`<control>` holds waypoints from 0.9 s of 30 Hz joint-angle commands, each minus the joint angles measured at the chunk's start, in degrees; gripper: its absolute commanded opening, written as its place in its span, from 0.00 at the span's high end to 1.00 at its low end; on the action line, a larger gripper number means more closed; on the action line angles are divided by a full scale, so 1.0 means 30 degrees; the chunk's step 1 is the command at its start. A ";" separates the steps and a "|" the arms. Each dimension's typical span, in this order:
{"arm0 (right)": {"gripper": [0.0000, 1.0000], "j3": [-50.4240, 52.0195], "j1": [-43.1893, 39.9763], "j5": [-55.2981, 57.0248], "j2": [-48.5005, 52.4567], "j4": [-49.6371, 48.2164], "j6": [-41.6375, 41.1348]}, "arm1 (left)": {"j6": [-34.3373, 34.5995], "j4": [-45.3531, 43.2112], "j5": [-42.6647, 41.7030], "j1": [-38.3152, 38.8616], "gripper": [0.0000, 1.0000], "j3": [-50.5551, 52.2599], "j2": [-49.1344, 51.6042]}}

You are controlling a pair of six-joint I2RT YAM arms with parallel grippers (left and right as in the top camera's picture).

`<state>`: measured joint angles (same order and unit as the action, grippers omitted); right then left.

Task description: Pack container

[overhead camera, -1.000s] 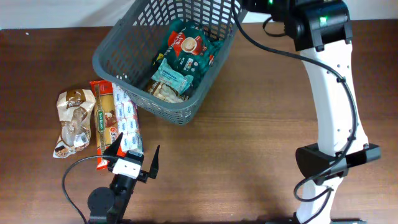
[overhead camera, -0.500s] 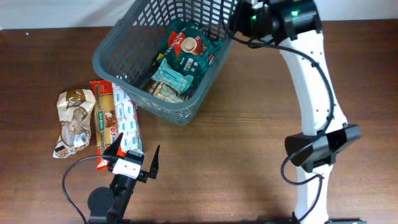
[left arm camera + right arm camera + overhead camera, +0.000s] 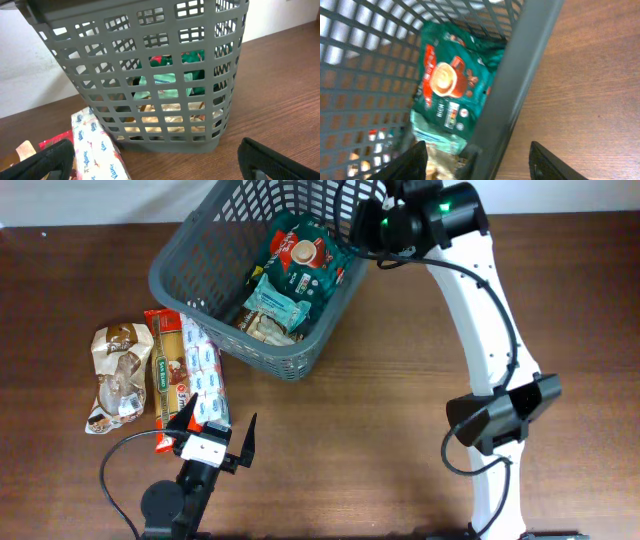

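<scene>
The dark grey lattice basket stands at the back centre of the table. It holds a green coffee packet, a teal packet and a tan packet. My right gripper is open and straddles the basket's right rim: one finger is inside above the packets, the other outside over the table. The green coffee packet lies just under it. My left gripper is open and empty, low near the front edge, facing the basket. Its fingertips frame the tissue pack and the basket.
Left of the basket, three items lie side by side on the table: a white tissue pack with blue print, a red and green pasta packet and a brown bag. The tissue pack also shows in the left wrist view.
My right arm has swung left and lowered its gripper onto the basket's right rim. The left arm and the packets have not moved.
</scene>
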<state>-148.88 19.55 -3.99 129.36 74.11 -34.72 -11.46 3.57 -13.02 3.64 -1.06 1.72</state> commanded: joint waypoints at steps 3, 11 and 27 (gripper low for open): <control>0.42 -0.0051 -0.0022 0.0867 0.0510 0.0481 -0.0117 | 0.0095 -0.0044 0.0138 0.0058 0.01 0.0182 0.0066; 0.43 -0.0051 -0.0117 0.2339 0.0510 0.1829 -0.0175 | 0.0095 -0.0044 0.0138 0.0058 0.01 0.0182 0.0066; 0.44 -0.0095 -0.0102 0.3687 -0.0211 0.3031 -0.0386 | 0.0095 -0.0044 0.0138 0.0058 0.01 0.0182 0.0066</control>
<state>-149.47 19.68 0.91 130.48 81.23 -36.07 -11.46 3.57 -13.02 3.64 -1.06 1.72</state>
